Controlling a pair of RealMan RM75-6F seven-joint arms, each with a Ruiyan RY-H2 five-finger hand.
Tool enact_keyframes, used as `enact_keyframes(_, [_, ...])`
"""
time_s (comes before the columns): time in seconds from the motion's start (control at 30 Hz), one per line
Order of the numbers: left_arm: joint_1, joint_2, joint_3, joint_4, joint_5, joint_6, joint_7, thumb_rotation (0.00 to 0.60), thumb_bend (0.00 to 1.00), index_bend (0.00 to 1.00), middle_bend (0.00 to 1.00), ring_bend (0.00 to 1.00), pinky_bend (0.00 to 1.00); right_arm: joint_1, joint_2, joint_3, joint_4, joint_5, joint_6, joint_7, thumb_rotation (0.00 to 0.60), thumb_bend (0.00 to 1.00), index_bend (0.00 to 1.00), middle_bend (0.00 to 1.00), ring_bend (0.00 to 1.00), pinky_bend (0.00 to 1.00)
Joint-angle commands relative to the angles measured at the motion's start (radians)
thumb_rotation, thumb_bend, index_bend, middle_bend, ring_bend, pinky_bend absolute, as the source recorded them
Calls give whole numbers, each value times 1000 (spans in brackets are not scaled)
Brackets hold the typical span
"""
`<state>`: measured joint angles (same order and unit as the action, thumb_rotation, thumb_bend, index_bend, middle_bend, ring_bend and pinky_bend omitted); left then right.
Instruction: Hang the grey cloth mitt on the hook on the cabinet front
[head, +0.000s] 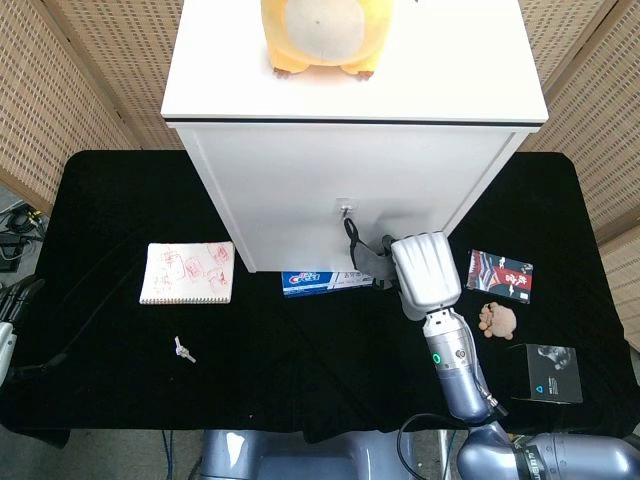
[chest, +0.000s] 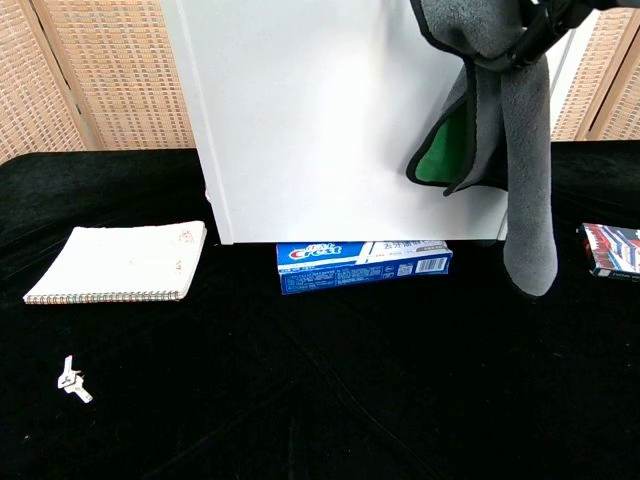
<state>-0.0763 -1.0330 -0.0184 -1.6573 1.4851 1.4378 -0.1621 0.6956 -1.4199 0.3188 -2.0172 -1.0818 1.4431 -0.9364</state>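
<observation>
My right hand (head: 427, 273) holds the grey cloth mitt (chest: 505, 130) up against the white cabinet front (head: 300, 200). In the chest view the mitt hangs long and limp, with a green lining showing at its left edge; only dark fingertips (chest: 545, 25) show at the top. In the head view the mitt's black loop (head: 351, 232) reaches up just under the small hook (head: 346, 209) on the cabinet front; I cannot tell whether it is on the hook. The left hand (head: 8, 305) shows only partly at the far left edge, away from everything.
A blue toothpaste box (chest: 363, 265) lies at the cabinet's foot. A notebook (head: 188, 272) and a small metal clip (head: 182, 349) lie to the left. A red-black packet (head: 501, 274), a small plush (head: 496, 319) and a black box (head: 547, 372) lie to the right. A yellow plush (head: 318, 35) sits on top.
</observation>
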Motion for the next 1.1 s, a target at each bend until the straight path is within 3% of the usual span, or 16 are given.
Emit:
enact_keyframes(0.03, [0,0,0,0,0,1,-1,600,0,0,0,0,0,7,-5,-9,9,-3,4,-23,600,655,867,1000,1000,1000])
enact_keyframes(0.43, [0,1,-1,1,-2,-1,-4,600,0,0,0,0,0,24,-23,-37,31,-30,28,-114,600,655,869,1000,1000,1000])
enact_keyframes(0.9, [0,2,-1,1,0,0,-7,600,0,0,0,0,0,47,-30,-9,10,2,48,-183,600,655,872,1000,1000,1000])
enact_keyframes(1.1, [0,2,-1,2,-2,0,-7,600,0,0,0,0,0,63,-33,-22,8,17,56,-259,600,652,873,1000,1000,1000])
